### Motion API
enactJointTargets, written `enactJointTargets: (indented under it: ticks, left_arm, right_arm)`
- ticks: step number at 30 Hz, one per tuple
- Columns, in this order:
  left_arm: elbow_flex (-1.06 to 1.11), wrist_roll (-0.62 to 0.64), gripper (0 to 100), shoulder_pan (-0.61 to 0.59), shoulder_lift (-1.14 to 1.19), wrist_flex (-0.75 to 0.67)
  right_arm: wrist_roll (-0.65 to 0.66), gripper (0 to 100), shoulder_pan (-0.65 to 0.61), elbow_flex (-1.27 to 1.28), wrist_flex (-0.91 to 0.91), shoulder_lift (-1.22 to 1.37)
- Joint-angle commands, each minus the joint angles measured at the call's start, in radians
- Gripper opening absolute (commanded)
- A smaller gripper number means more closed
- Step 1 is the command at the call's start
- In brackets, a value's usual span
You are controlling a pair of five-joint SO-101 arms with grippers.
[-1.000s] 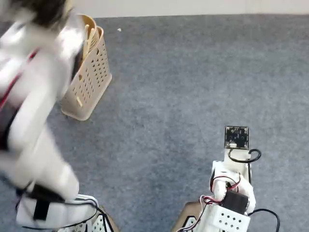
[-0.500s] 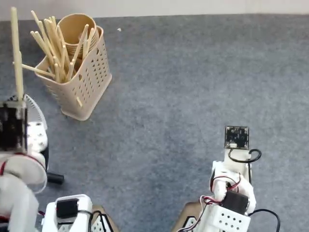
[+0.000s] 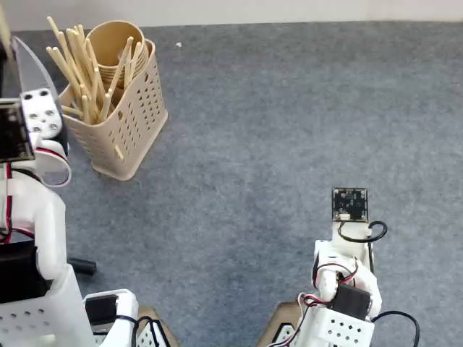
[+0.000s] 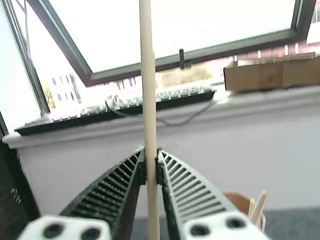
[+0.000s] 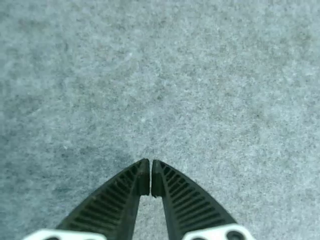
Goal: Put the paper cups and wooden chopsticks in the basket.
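Now the left gripper [image 4: 151, 165] has its jaws clamped on one chopstick [image 4: 147, 75], which stands upright between them. In the high view this arm sits just beside the basket [image 3: 134, 126]. Inside the basket stand stacked paper cups [image 3: 116, 43] and a bundle of chopsticks [image 3: 76, 65] that lean at different angles, with their ends poking above the rim. The basket rests on the grey carpet [image 3: 275, 108]. The right gripper [image 5: 150, 182] is well apart from the basket, pointing down at bare carpet, its jaws closed together with nothing between them.
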Motion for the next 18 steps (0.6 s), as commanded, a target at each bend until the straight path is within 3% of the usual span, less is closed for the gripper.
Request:
enactJointTargets:
  ticks: [1, 10, 18]
  left_arm:
    - [0.002, 0.009, 0, 0.039, 0.001, -0.084]
    - [0.025, 0.046, 0, 0.062, 0.030, -0.187]
    - [-0.005, 0.150, 0, 0.064, 0.311, -0.287]
  right_arm:
    - [0.015, 2.7, -0.007, 0.073, -0.016, -0.007]
    - [0.015, 2.7, -0.007, 0.073, -0.015, -0.007]
    - [0.015, 2.7, -0.007, 0.073, -0.013, -0.007]
